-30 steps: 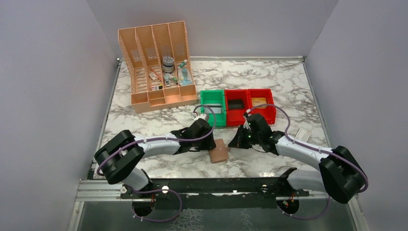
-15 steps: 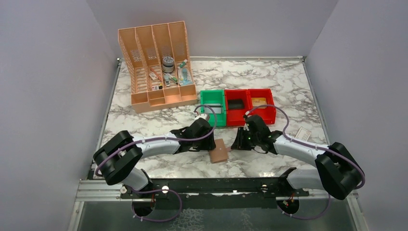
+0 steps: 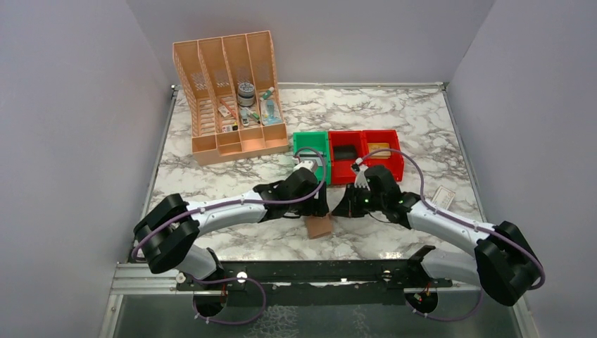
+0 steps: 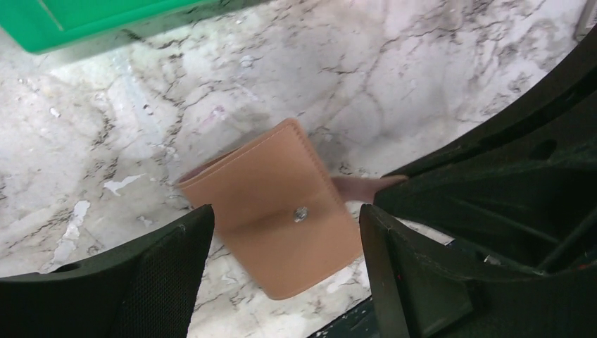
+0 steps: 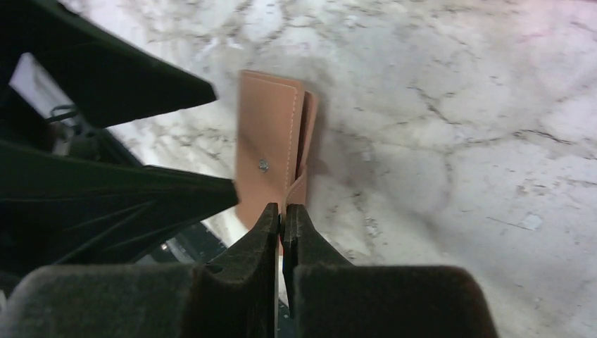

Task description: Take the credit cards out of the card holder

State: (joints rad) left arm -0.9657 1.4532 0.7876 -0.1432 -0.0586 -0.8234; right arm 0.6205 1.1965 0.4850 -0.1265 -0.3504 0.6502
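Lying folded on the bench near its front edge, the card holder is found between both arms. The left gripper is spread astride it. The right gripper, in line with the holder's long axis, is pressed together, apparently pinching the snap tab. No credit cards are exposed.

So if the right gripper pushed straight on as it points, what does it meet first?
The flat brown leather-look card holder: its tab edge lies right ahead of the shut right gripper, perhaps touching.
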